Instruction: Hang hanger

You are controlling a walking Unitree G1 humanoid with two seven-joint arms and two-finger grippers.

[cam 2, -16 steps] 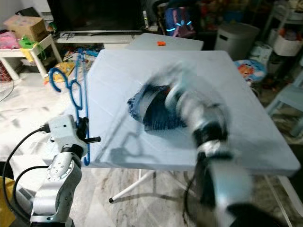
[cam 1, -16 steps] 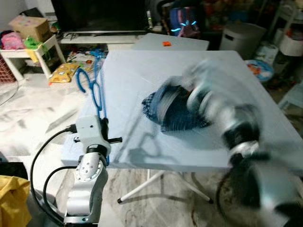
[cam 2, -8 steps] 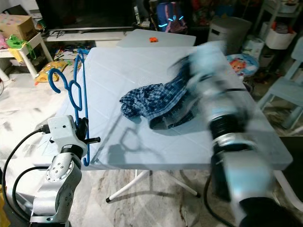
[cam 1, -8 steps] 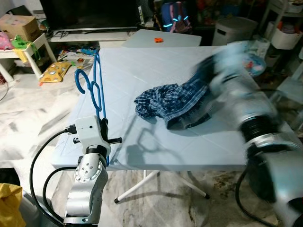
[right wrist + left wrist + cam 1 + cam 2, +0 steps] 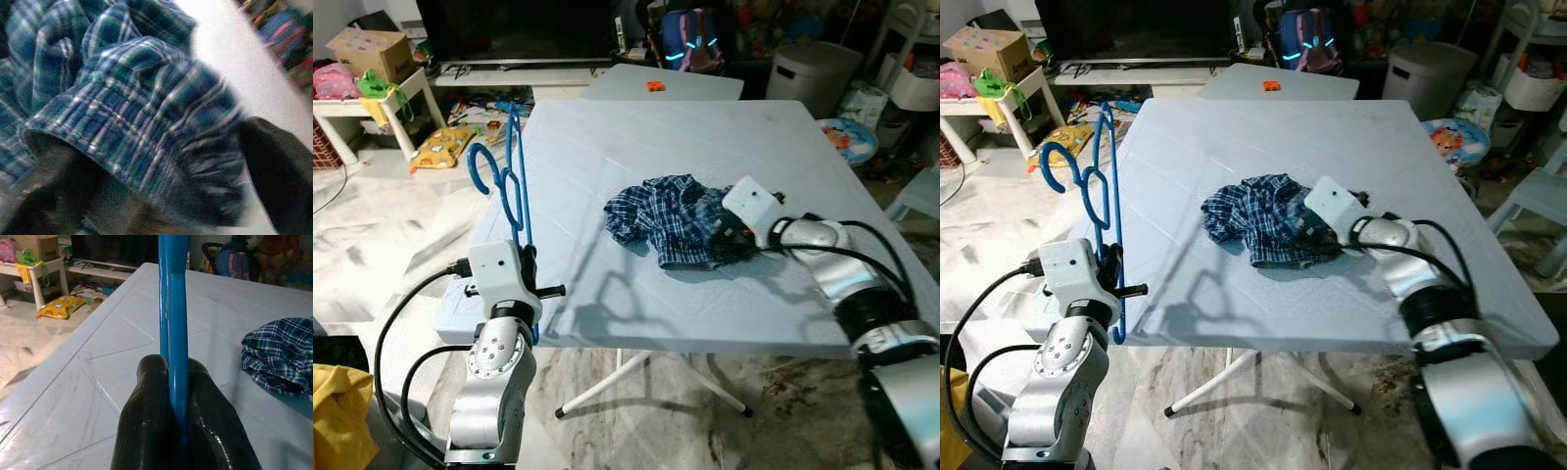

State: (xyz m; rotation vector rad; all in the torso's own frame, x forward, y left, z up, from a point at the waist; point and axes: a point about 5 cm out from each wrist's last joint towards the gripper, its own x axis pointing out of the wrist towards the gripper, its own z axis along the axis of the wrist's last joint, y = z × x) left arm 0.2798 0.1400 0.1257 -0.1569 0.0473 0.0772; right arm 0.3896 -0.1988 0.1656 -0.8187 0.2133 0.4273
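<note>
- At the left edge of the pale folding table, the left gripper holds a blue plastic hanger; its two black fingers are pressed together on the hanger's lower bar, seen clearly in the left wrist view.
- The hanger stands upright beside the table's left edge, its long axis running roughly vertical and leaning slightly away from the robot. The hook curls open toward the robot's left, away from the table.
- Near the middle of the table, slightly toward the front edge, lies a crumpled blue plaid shirt.
- The right gripper reaches in from the right edge and is buried in the shirt's right side. In the right wrist view the fabric bunches between its dark fingers, which are spread wide apart.
- Beyond the far edge stands a second small table with a small orange object on it.
</note>
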